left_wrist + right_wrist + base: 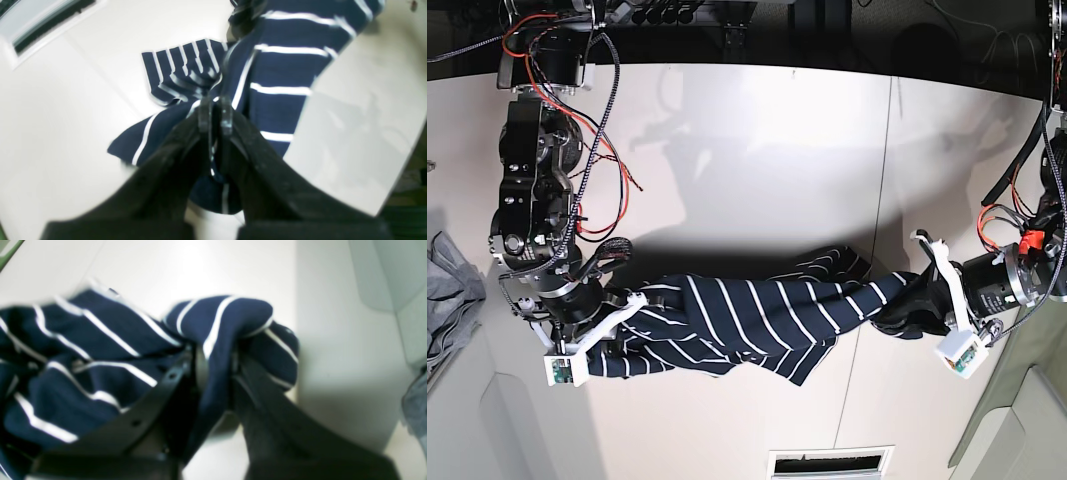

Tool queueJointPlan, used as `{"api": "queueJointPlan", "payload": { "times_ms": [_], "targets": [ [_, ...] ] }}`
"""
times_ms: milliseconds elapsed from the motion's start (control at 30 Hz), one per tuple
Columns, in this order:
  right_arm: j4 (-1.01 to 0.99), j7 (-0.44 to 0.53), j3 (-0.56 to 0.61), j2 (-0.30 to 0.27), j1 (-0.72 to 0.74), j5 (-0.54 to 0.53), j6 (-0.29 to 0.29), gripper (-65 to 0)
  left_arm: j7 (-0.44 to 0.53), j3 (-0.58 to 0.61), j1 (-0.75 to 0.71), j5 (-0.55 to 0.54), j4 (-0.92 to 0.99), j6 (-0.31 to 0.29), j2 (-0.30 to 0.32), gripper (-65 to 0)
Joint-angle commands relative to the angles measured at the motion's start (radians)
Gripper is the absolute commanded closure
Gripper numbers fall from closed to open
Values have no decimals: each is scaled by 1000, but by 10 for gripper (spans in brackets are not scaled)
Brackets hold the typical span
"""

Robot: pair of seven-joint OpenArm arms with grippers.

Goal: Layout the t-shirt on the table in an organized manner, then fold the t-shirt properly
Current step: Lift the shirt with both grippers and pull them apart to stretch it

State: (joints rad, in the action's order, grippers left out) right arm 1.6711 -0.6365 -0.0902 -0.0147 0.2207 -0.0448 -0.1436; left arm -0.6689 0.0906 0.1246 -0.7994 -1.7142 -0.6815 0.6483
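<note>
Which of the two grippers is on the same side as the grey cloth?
The right gripper, clamped on the striped shirt; the left is farther from that cloth.

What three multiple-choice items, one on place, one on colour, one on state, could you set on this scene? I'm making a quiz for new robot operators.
1. Where is the grey cloth?
A) Between the arms
B) Beyond the right arm, at the base view's left edge
C) Under the left arm

2. What colour are the stripes on the t-shirt?
A) Red
B) Yellow
C) White

3. How does the t-shirt lie?
A) Bunched and creased
B) Folded into a neat square
C) Spread out smooth

Key:
1 B: the base view shows it there.
2 C: pale bands cross the navy fabric in all views.
3 A: folds and loose ends show between the arms.
</note>
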Motion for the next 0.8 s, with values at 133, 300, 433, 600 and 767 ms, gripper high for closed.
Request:
{"api": "queueJointPlan", "payload": {
  "times_ms": [133, 300, 433, 600, 767],
  "targets": [
    [20, 33, 3, -7, -12, -9, -2, 0, 7, -12, -25, 2, -41, 3, -2, 0],
    [21, 72, 3, -7, -1, -21, -45, 0, 22, -52, 16, 4, -42, 4, 1, 0],
    [21, 69, 3, -7, 62, -23, -44, 0, 22, -148, 93, 9, -41, 5, 15, 0],
    [21, 59, 3, -7, 169, -35, -99, 0, 13, -191, 180, -16, -77, -17, 91, 0],
    [23, 22, 3, -4, 222, -149, -167, 0, -9, -192, 185, -24, -230, 1, 156, 0]
  ]
}}
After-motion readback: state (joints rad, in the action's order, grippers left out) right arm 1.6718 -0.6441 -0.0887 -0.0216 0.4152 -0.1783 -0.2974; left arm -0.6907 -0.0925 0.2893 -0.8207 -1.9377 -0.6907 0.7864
